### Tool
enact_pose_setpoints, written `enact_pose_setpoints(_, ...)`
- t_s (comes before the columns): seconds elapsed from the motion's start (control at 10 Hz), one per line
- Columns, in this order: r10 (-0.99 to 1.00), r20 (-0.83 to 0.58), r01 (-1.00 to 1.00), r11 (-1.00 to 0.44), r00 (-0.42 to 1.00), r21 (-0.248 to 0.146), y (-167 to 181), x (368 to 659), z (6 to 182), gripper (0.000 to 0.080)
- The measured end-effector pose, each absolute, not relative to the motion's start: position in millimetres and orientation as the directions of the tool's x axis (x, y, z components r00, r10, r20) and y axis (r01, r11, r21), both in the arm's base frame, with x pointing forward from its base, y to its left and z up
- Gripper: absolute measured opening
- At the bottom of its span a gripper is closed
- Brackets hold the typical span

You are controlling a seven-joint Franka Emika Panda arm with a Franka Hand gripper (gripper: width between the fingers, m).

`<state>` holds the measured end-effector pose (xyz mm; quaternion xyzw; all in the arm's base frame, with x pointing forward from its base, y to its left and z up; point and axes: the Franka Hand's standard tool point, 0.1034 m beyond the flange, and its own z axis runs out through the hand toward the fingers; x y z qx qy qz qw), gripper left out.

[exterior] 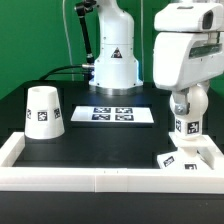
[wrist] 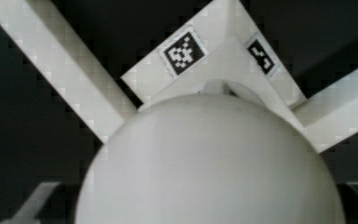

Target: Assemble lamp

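Lamp assembly, early stage, with no two parts fully joined yet as far as can be seen. The shade [exterior: 44,110] stands alone on the black surface [exterior: 110,140] toward the exterior view's left, wide end down, well apart from the other two parts. The marker board [exterior: 113,114] lies between it and the arm. The base [exterior: 181,159] lies flat toward the exterior view's right, tucked into a corner of the white border [exterior: 60,178] that fences the surface.

The claw [exterior: 186,103] points straight down and is closed around the bulb [exterior: 185,118], which rests on the base with its tagged stem lowermost. The fingers themselves show at the sides of the bulb, so the grip is judged from the bulb being held between them.

The bulb sits directly above the base. No gap appears to separate them in the exterior view, so the stem is probably resting on the base. In the wrist view the rounded bulb [wrist: 202,160] fills most of the picture, and the base [wrist: 208,55] shows beyond it with two tags visible, framed by the converging border rails [wrist: 69,60].

Remaining work, by this reading: finish screwing the bulb into the base, then fetch the shade and set it over the bulb.
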<state>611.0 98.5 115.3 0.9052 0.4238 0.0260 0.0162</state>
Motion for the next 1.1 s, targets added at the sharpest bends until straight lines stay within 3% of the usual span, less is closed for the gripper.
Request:
enact_pose_setpoints(0.4,0.515,0.049,0.514,-0.857,0.856,0.040,98.3,612.8,115.0,0.0576)
enact_pose_setpoints(1.1,0.053,0.062,0.052,-0.998,0.997,0.016,93.1,613.2,114.9,0.0577)
